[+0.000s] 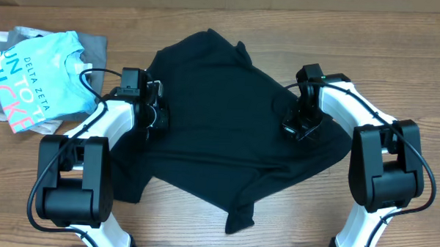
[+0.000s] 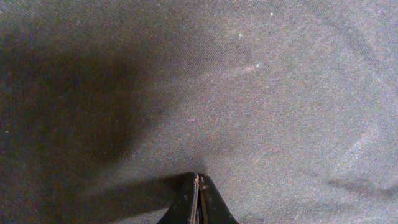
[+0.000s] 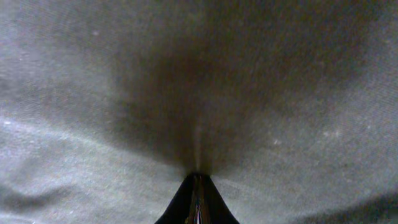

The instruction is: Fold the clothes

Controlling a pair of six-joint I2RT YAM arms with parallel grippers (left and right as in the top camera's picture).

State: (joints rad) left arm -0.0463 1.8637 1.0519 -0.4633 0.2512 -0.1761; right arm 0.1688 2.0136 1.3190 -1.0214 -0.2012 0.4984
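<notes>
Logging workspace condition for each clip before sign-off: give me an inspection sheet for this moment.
Surface: wooden table.
Job's things: black T-shirt, spread out, rumpled, not yet folded.
Clutter: light-blue printed shirt lying on a grey shirt, left end of the table.
Grippers: left gripper and right gripper both down on the black T-shirt, fingers shut, fabric gathering at the tips, apparently pinched.
Cables: black cables looping along both arms.
Surroundings: nothing seen.
</notes>
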